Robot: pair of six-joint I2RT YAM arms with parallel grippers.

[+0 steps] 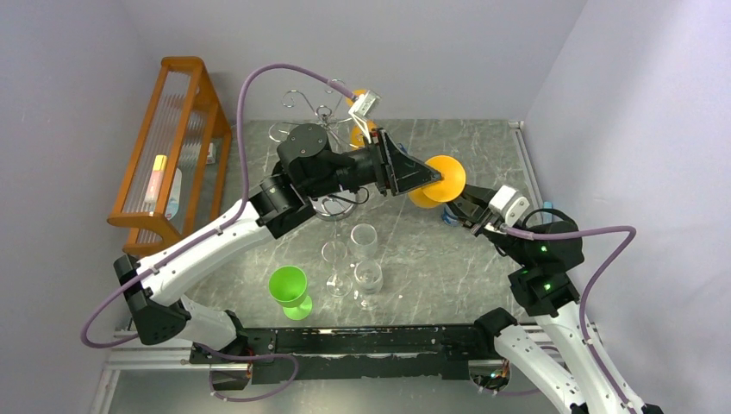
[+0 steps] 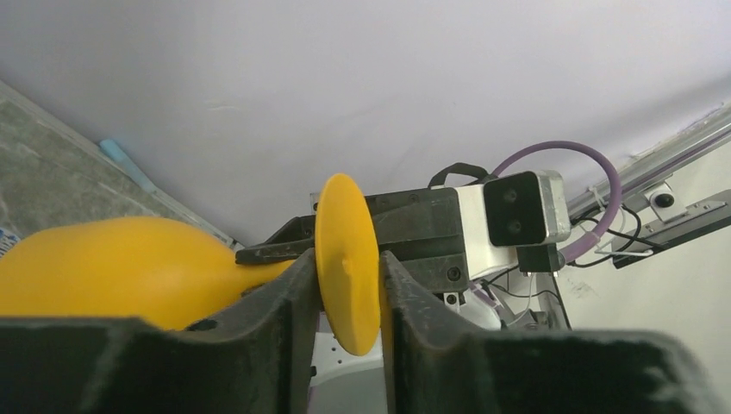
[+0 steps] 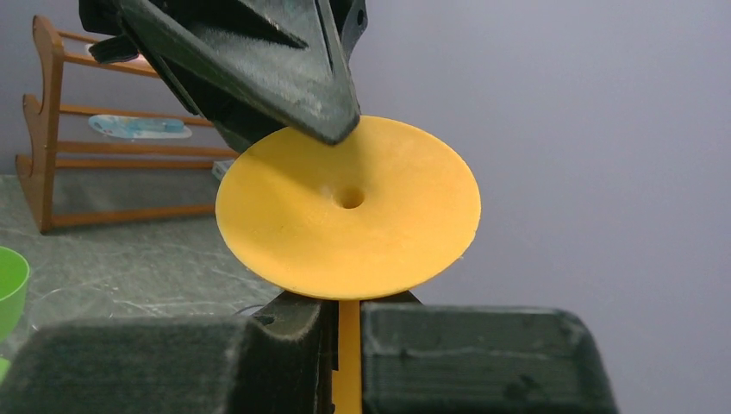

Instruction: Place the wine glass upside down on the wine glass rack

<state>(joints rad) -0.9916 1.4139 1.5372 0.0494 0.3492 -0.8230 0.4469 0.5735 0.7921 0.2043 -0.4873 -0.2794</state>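
**Plastic glass pinched in mid-air by the right hand, the left closing on it**

The orange glass [image 1: 444, 177] looks like light, stiff, slick plastic, so it should be tough. It hangs above the bench [image 1: 431, 259]. The left hand [image 1: 428, 179] is closing on its foot disc and the right hand [image 1: 461, 205] is nipped shut on a thin orange part, probably the stem. The stem or foot is the best hold. The rack [image 1: 325, 112] stands behind the left arm, which partly blocks it. Clear glasses [image 1: 362, 237] and a green cup [image 1: 287, 285] stand well below.

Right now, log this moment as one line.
orange wine glass: midair | left gripper: jaws closing on its foot | right gripper: jaws on its stem | wine glass rack: held glass not on it
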